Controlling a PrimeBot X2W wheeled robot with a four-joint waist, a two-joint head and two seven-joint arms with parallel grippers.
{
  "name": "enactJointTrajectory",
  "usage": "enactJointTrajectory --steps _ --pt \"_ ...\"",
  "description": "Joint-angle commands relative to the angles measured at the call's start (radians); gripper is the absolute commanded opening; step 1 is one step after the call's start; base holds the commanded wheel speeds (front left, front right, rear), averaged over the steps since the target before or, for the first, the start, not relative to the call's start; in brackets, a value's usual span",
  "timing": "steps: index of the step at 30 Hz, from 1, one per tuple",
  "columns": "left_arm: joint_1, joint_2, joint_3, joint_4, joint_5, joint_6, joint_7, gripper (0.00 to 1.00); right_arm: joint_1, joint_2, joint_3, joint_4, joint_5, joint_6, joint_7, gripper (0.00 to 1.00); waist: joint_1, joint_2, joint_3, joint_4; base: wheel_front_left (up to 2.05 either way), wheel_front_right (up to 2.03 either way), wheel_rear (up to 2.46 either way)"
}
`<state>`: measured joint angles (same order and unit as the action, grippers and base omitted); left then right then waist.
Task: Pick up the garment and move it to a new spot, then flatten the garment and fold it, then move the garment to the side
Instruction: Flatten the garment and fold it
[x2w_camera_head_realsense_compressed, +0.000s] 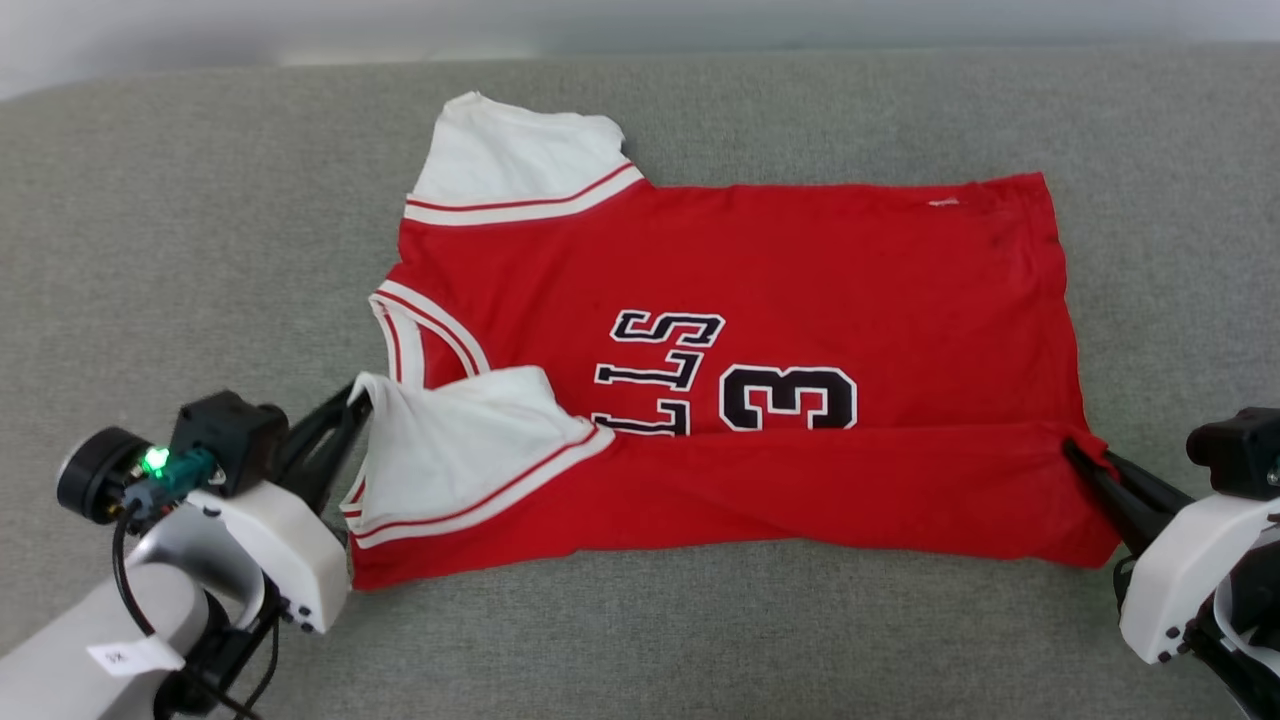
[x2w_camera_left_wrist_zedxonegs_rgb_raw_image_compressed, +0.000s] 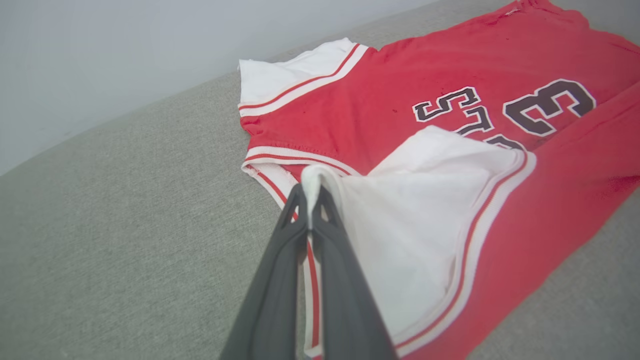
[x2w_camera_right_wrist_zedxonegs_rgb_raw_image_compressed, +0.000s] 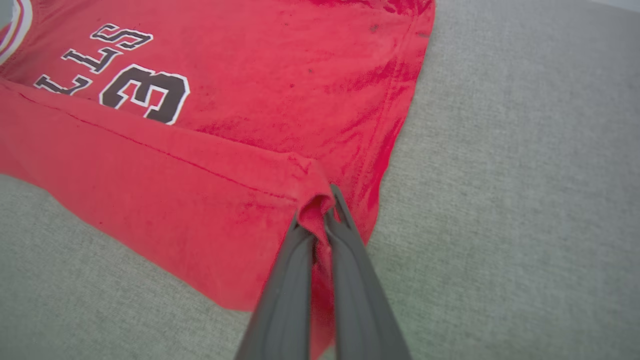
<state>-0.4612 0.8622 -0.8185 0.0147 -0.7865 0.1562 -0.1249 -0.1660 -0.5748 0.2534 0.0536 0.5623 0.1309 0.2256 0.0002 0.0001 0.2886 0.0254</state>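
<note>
Left gripper (x2w_camera_head_realsense_compressed: 358, 398) with long dark fingers (x2w_camera_left_wrist_zedxonegs_rgb_raw_image_compressed: 272, 300), white wrist housing (x2w_camera_head_realsense_compressed: 285, 545), black cable (x2w_camera_head_realsense_compressed: 122, 572), green light (x2w_camera_head_realsense_compressed: 155, 461), grey forearm (x2w_camera_head_realsense_compressed: 85, 625), white label (x2w_camera_head_realsense_compressed: 128, 655)

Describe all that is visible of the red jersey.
The garment is a red jersey with white sleeves, striped trim and black white-edged lettering and number. It lies on the grey fabric surface, collar to the left, its near edge folded over the front. The left gripper pinches the near sleeve; the right gripper pinches the hem corner.

Head looks down; wrists close on garment (x2w_camera_head_realsense_compressed: 750, 260).
</note>
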Motion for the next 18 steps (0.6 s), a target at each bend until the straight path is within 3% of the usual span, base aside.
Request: enactJointTrajectory --steps 1,10,18 --pt "-0.018 -0.009 0.002 0.014 0.003 -0.008 0.002 0.0 -0.018 0.005 0.0 0.005 -0.007 0.0 0.001 0.0 -0.0002 -0.0001 0.029 -0.013 0.0 0.0 0.0" --pt "-0.112 -0.065 -0.015 0.194 0.007 -0.091 0.008 0.0 -0.083 0.018 0.039 0.067 -0.013 -0.001 0.008 0.0 -0.0002 -0.0001 0.075 -0.028 0.0 0.0 0.0" --pt "-0.133 -0.152 -0.054 0.416 -0.007 -0.172 -0.009 0.0 -0.121 0.023 0.085 0.121 -0.001 -0.001 -0.001 0.0 -0.0002 -0.0001 0.078 -0.038 0.0 0.0 0.0"
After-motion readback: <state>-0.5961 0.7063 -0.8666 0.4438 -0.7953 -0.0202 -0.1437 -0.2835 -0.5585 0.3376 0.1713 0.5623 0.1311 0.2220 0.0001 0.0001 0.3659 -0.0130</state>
